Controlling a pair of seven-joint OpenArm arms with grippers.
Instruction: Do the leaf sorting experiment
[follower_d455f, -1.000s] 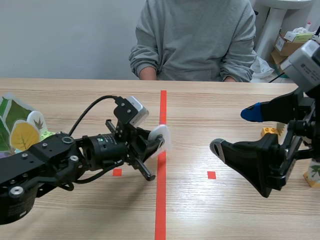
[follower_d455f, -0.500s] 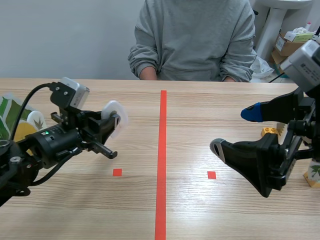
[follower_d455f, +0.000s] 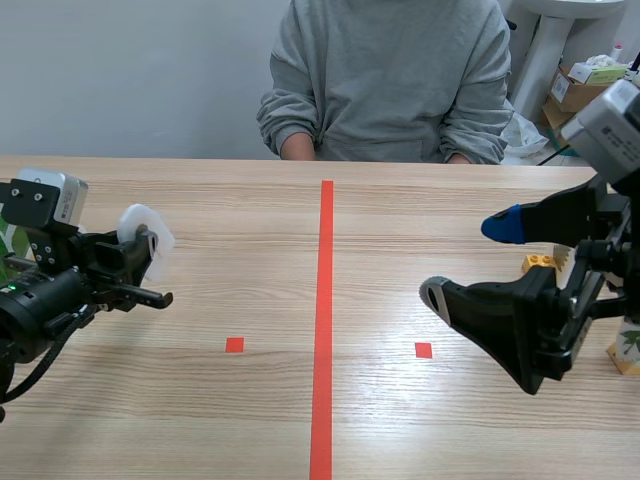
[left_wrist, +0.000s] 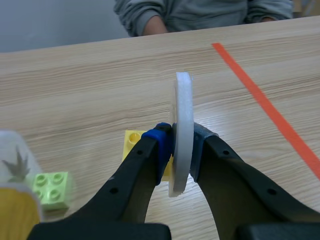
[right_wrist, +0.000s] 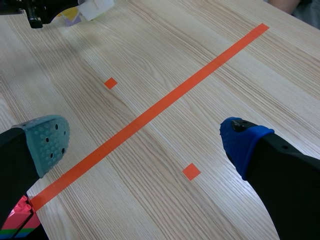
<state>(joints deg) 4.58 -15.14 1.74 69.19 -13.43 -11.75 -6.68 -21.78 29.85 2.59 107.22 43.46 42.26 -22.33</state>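
Here the disc (left_wrist: 181, 125), white and thin, stands on edge, pinched between the pads of the left gripper (left_wrist: 181, 142), which is clamped on it. It hangs low over the far left of the table (left_wrist: 75, 80). A yellow brick (left_wrist: 131, 142) lies under the fingers, and a green brick (left_wrist: 51, 186) and a leaf card (left_wrist: 12, 162) sit just beside it, nearer the arm. The disc shows only its rim to the left wrist camera, so its face cannot be read from there.

The step in hand looks like carrying this piece to the leaf group on the left. The next move likely calls for lowering the disc by the bricks, perhaps onto the yellow one, keeping it steady, and only then letting go.

The right gripper (right_wrist: 146, 144) is spread wide and holds nothing. It hovers over the right half, well apart from the disc, beyond the line (follower_d455f: 324, 300). A person (follower_d455f: 390, 70) sits across the table.
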